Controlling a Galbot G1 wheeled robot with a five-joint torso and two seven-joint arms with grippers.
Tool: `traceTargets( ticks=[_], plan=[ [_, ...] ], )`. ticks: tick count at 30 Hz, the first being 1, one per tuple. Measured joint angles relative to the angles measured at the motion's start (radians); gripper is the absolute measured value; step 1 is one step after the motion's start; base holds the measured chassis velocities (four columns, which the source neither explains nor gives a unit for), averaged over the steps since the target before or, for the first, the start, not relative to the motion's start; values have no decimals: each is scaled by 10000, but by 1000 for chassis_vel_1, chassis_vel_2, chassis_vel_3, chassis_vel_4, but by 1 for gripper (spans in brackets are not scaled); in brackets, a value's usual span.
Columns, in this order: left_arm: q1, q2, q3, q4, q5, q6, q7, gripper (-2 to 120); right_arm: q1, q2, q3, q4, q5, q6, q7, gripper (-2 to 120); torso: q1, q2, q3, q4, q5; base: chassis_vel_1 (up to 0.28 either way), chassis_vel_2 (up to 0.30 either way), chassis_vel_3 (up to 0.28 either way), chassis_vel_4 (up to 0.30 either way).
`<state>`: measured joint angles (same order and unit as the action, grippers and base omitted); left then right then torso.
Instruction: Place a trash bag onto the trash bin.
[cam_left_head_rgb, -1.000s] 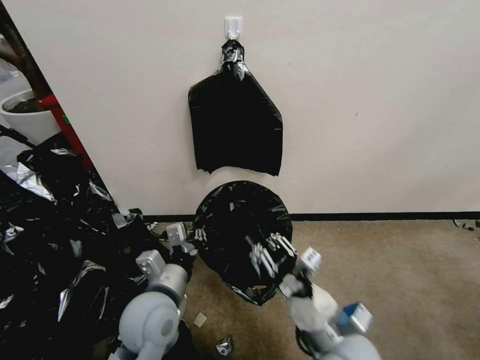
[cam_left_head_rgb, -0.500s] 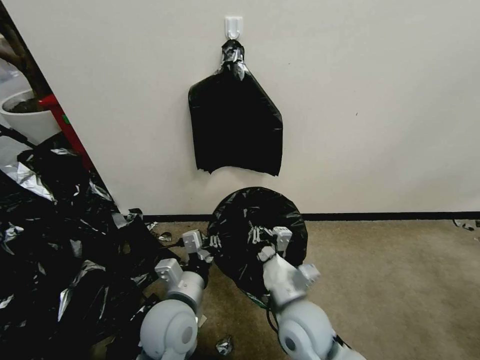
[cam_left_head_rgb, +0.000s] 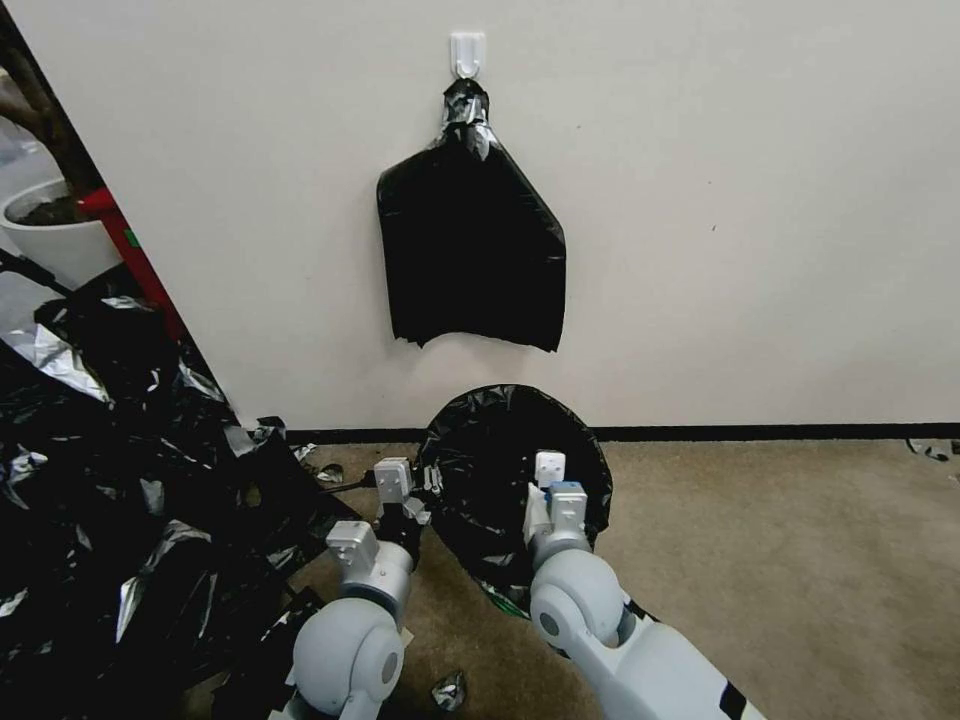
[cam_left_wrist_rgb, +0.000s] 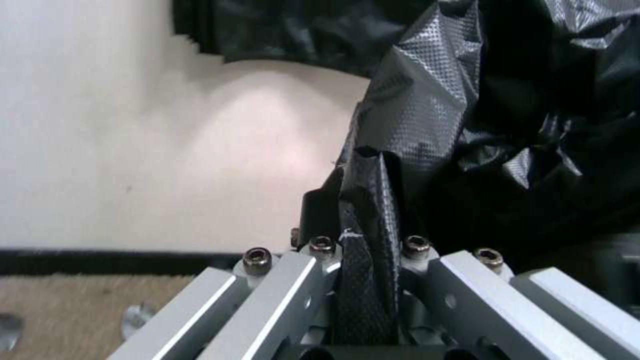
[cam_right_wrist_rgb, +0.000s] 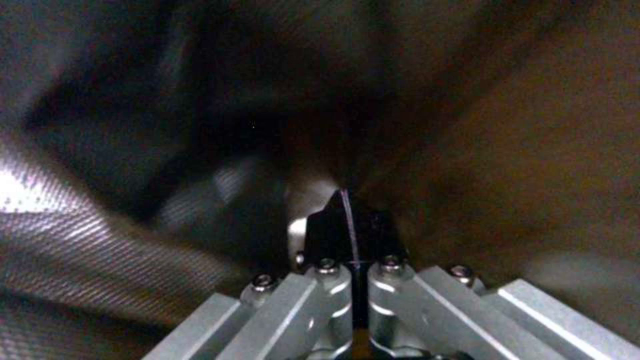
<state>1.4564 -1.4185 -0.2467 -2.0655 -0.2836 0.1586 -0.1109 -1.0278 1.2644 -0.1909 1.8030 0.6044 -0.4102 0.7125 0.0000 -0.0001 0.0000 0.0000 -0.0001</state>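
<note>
The thin, glossy black plastic trash bag (cam_left_head_rgb: 500, 470) is spread open over the trash bin on the carpet, close to the wall, its round mouth facing the robot. I judge it nearly weightless, limp and slippery: it will sag and fold unless it is kept taut at the rim, so the edge of the opening is the place to hold it. The left hand (cam_left_head_rgb: 425, 482) is clamped on a pleated fold of that rim at the bag's left side (cam_left_wrist_rgb: 368, 210). The right hand (cam_right_wrist_rgb: 350, 220) reaches inside the mouth, its fingers pressed together on what looks like a thin film of the bag.

Below lies beige carpet (cam_left_head_rgb: 780, 560). On the off-white wall (cam_left_head_rgb: 750, 200), a flat black plastic bundle (cam_left_head_rgb: 470, 250) hangs from a white hook (cam_left_head_rgb: 467, 52). A heap of crumpled black bags (cam_left_head_rgb: 110, 470) lies to the left.
</note>
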Motion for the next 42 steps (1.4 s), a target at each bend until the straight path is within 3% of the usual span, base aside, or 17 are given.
traceTargets(
  ticks=[3,14,26,30,32,33,35,36,38,39,41,42],
  plan=[
    [85,7,192,110,305,-341,269,3,364,19,-216,-354,410,-250,-3,0,0,0,0,0,1,0,0,0,0],
    [283,-3,450,49,319,-414,377,3,909,31,-341,-1250,399,-621,334,0,0,0,0,0,1,0,0,0,0],
    [375,31,457,-423,226,201,273,3,244,-326,-130,-858,-2138,-865,149,0,0,0,-1,-1,1,0,0,0,0],
    [377,22,428,-440,230,434,67,3,-201,-406,117,-328,-2775,-702,-575,0,0,0,-1,-1,2,0,0,0,0],
    [321,23,317,-353,226,953,-360,3,-1057,-667,490,556,-3232,-27,-2027,12,0,0,-1,2,4,0,0,0,0],
    [321,23,317,-353,226,953,-360,3,-1057,-667,490,556,-3232,-27,-2027,12,0,0,-1,2,4,0,0,0,0],
    [204,23,262,-185,129,1535,-854,3,-1847,-1050,941,1280,-3859,1021,-3603,22,0,0,-1,-2,-1,0,0,0,0],
    [204,23,262,-185,129,1535,-854,3,-1847,-1050,941,1280,-3859,1021,-3603,22,0,0,-1,-2,-1,0,0,0,0],
    [32,22,175,-64,-286,2249,-1514,3,-2646,-1387,1458,1868,-4681,2562,-5405,32,0,1,-2,0,3,0,0,0,0],
    [32,22,175,-64,-286,2249,-1514,3,-2646,-1387,1458,1868,-4681,2562,-5405,32,0,1,-2,0,3,0,0,0,0],
    [-269,-3,56,152,-1361,3150,-2449,3,-3363,-1509,2080,2359,-5286,4120,-6898,43,0,0,-2,-2,1,0,0,0,0],
    [-324,-7,20,211,-1576,3274,-2613,3,-3464,-1504,2195,2439,-5350,4404,-7098,45,0,1,-2,-2,1,0,0,0,0]
  ],
)
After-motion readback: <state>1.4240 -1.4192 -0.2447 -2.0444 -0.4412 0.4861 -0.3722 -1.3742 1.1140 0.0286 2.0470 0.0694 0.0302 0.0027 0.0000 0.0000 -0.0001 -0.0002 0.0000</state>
